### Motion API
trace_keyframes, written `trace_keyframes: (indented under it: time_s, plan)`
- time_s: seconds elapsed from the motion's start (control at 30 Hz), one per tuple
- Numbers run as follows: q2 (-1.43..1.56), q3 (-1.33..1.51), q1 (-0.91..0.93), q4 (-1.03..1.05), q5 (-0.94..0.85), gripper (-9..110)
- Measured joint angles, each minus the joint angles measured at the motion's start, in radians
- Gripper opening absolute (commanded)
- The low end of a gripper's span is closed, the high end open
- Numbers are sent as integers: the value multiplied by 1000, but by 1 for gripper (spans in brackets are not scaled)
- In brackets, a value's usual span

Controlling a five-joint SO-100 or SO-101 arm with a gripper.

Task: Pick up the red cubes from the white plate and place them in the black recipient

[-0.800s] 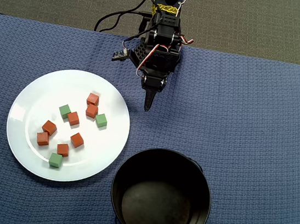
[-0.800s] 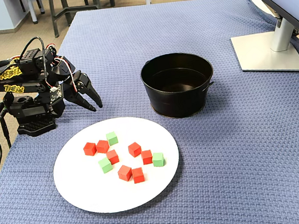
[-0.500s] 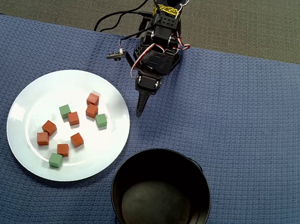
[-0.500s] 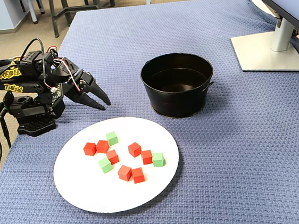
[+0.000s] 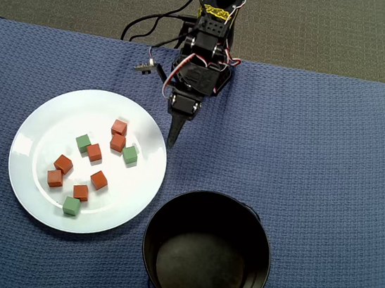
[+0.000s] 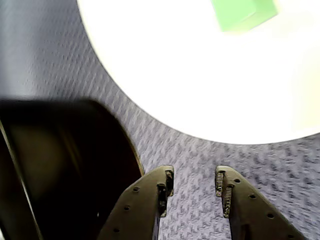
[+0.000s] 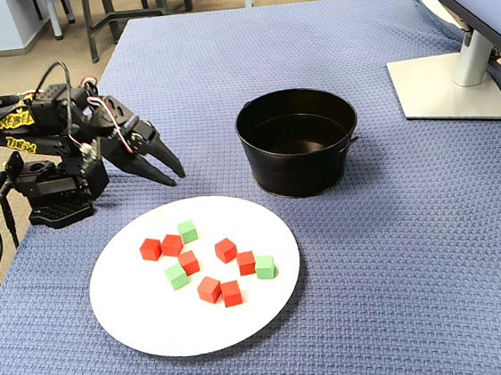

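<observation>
gripper (image 6: pixel 194 186): fingers slightly spread, holding nothing, touching nothing | white plate (image 6: pixel 200 90): just ahead of fingertips | black recipient (image 6: pixel 60 165): beside left finger in wrist view

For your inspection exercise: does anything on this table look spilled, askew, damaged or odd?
Nothing stands out. The red cubes and green cubes all lie on the plate, the pot stands upright and empty, and the open hand hangs clear of both.
</observation>
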Motion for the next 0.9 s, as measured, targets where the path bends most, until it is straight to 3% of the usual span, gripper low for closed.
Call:
trace_keyframes:
  time_s: [0.27, 0.47, 0.67, 0.9]
  plan:
    - [-23, -270, 5, 402, -101, 10]
    - [-215, -370, 40, 422, -179, 11]
    - [-463, -442, 149, 314, -199, 11]
    - [-502, -449, 170, 284, -199, 12]
